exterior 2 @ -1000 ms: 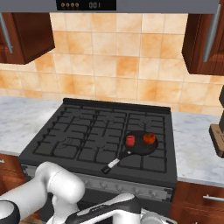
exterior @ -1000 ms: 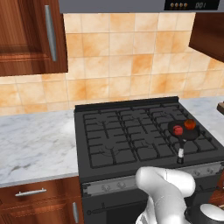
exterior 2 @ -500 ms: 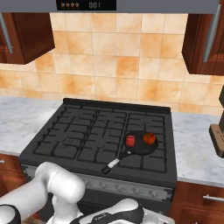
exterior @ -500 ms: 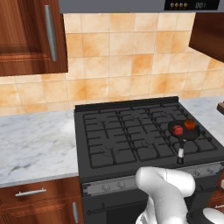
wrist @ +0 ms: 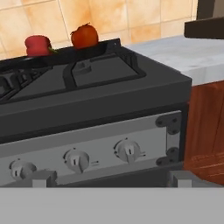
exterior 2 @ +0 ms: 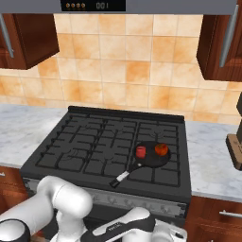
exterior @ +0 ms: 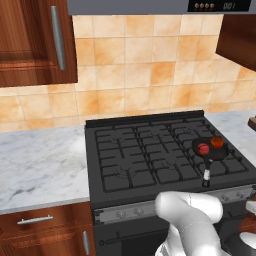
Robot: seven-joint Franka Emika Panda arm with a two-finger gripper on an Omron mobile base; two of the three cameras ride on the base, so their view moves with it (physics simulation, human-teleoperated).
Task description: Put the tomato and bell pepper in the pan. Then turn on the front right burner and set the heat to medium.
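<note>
The small deep-crimson lumpy bell pepper point(exterior 2: 141, 151) and, to its right, the orange-red round tomato point(exterior 2: 161, 150) lay inside the small round black frying pan point(exterior 2: 150, 160) on the black cast-iron front right burner point(exterior 2: 163, 172), so the loading step appeared finished. The step in hand was judged to be the burner control: the hand faced the row of grey knobs point(wrist: 127, 151), its jaws spread apart and empty. The next move would call for closing on the correct knob and stopping at medium.
</note>
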